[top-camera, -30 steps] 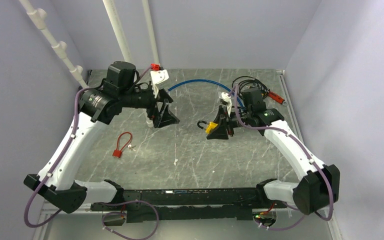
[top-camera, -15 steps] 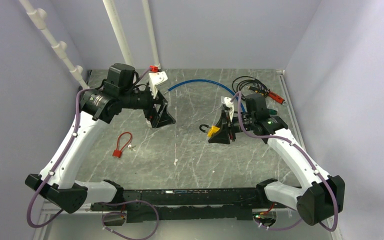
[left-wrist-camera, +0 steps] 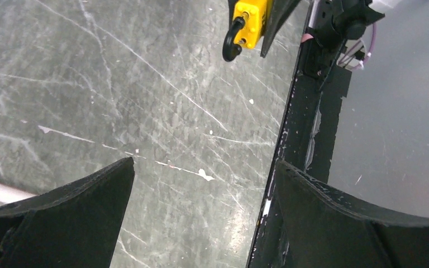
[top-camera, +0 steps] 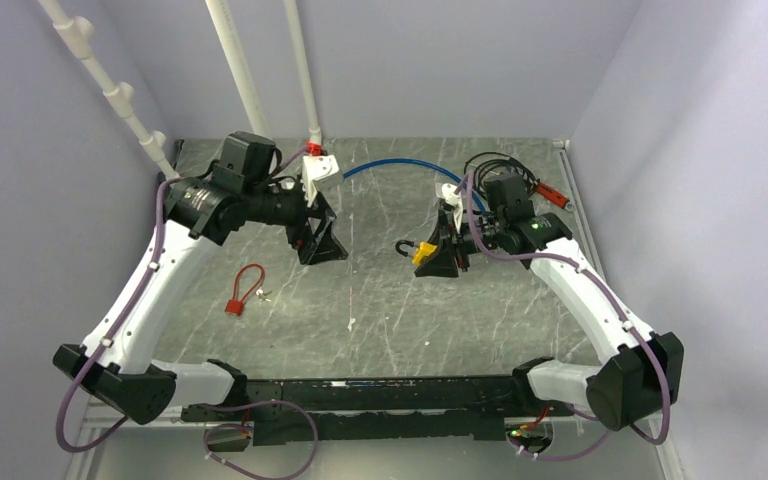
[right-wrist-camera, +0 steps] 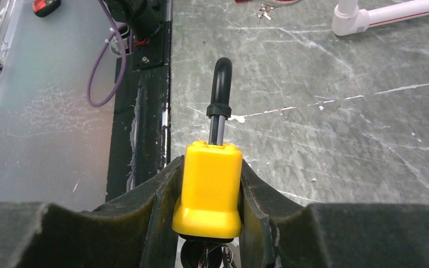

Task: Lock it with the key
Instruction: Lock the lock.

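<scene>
My right gripper (top-camera: 438, 262) is shut on a yellow padlock (right-wrist-camera: 211, 187) with a black shackle (right-wrist-camera: 220, 84) and holds it above the table, shackle pointing left. The padlock also shows in the top view (top-camera: 423, 254) and in the left wrist view (left-wrist-camera: 249, 19). A key with a black head and key ring (right-wrist-camera: 212, 258) sits in the lock's underside, between my fingers. My left gripper (top-camera: 321, 245) is open and empty, raised at the middle left, its fingers (left-wrist-camera: 61, 218) wide apart, well left of the padlock.
A red cable lock (top-camera: 243, 289) with small keys (top-camera: 264, 294) lies at the left. A white pipe (right-wrist-camera: 391, 14) and a blue cable (top-camera: 400, 165) lie at the back. Black cables with a red tool (top-camera: 550, 195) lie at the back right. A black rail (top-camera: 380, 395) runs along the near edge.
My right gripper dipped forward with the padlock, then came back to about where it was. My left gripper has shifted slightly, staying open.
</scene>
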### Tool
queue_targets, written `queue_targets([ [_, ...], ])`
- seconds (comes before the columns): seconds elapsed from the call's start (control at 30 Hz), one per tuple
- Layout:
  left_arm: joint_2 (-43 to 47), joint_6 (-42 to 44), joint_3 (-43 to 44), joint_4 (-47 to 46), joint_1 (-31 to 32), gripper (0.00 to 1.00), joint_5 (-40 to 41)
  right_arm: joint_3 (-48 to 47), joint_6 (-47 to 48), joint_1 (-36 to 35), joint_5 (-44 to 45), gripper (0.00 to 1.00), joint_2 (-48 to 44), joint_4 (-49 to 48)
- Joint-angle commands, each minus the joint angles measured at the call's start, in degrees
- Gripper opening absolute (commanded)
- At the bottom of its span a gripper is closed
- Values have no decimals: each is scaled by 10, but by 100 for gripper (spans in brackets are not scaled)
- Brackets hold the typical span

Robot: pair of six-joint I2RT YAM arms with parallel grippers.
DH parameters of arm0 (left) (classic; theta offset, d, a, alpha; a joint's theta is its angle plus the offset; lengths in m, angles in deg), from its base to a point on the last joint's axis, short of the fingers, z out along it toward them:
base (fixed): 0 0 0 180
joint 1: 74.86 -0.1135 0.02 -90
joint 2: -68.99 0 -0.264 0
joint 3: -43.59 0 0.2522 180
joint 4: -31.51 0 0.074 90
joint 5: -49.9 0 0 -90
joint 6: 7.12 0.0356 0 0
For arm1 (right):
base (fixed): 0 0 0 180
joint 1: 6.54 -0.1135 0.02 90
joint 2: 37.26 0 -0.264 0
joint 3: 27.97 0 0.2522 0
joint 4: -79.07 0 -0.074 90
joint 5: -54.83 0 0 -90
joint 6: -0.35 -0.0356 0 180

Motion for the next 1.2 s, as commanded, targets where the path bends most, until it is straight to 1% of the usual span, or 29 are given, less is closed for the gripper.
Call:
queue_targets([
  [0.0, -32, 60, 10, 28, -1, 100, -58, -60, 101, -3, -7, 0, 11, 90],
  [0.07, -37, 61, 2, 8, -1, 100, -74, -51, 91, -5, -4, 0, 1, 74],
  [0.17, -18, 33, -55, -78, -1, 98, -97, -23, 67, -20, 13, 0, -26, 19],
  [0.23, 1, 21, -95, -144, 0, 94, -112, -21, 77, -31, 20, 0, -28, 28],
  [0.27, 7, 30, -111, -166, 3, 92, -120, -23, 87, -35, 23, 0, -24, 39],
  [0.37, 6, 50, -139, -206, 27, 85, -114, -23, 123, -43, 37, 0, -10, 67],
  [0.5, -30, 79, -138, -201, 56, 81, -123, -28, 168, -43, 61, 0, 14, 103],
  [0.63, -42, 101, -172, -237, 60, 78, -147, -13, 195, -44, 92, 0, -4, 98],
  [0.7, -35, 122, -190, -262, 66, 77, -145, 0, 159, -45, 98, 0, -15, 52],
  [0.77, -22, 93, -220, -319, 67, 74, -139, 13, 151, -48, 104, 0, -23, 17],
  [0.8, -15, 96, -234, -333, 67, 73, -141, 28, 135, -49, 115, 0, -29, -16],
  [0.83, -8, 89, -248, -352, 72, 72, -127, 53, 114, -50, 127, 0, -36, -70],
  [0.87, -2, 70, -253, -368, 75, 73, -115, 68, 104, -50, 137, 0, -43, -96],
  [0.93, 3, 55, -247, -363, 75, 73, -110, 84, 98, -53, 158, 0, -54, -120],
  [1.0, 2, 53, -240, -353, 75, 73, -112, 83, 103, -53, 171, 0, -61, -112],
  [1.03, 1, 65, -244, -356, 75, 73, -119, 82, 101, -53, 170, 0, -61, -105],
  [1.07, 1, 85, -248, -355, 75, 74, -124, 79, 104, -53, 162, 0, -60, -95],
  [1.13, -3, 87, -263, -380, 75, 75, -111, 74, 113, -53, 141, 0, -57, -77],
  [1.17, -8, 97, -265, -381, 75, 76, -111, 63, 134, -53, 125, 0, -55, -58],
])
